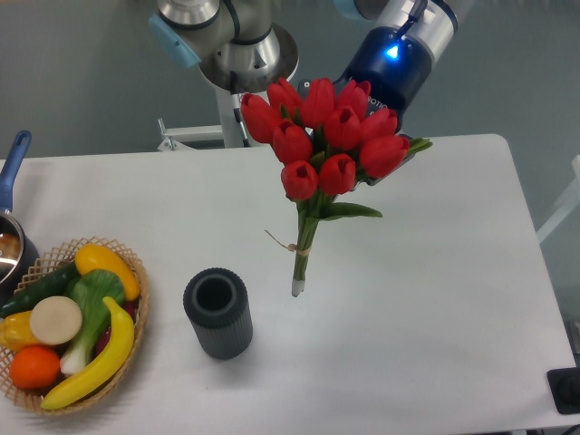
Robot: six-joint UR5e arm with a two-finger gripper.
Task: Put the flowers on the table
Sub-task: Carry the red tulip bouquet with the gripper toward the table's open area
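Red flowers (322, 136) hung stems-down above the table (435, 272) near its far edge, hiding the fingers' state.

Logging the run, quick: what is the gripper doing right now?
Gripper: fingers hidden behind the flowers, which hang above the table; it appears shut on them.

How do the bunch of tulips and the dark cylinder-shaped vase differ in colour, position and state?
The flowers are bright red with green stems; the vase is dark grey all over. The flowers hang below the gripper, their stem ends toward the table; the vase stands on the table by itself. The flowers spread wide at the top and narrow to a tied stem; the vase is a plain ribbed cylinder, open and seemingly empty. Both stand roughly upright.
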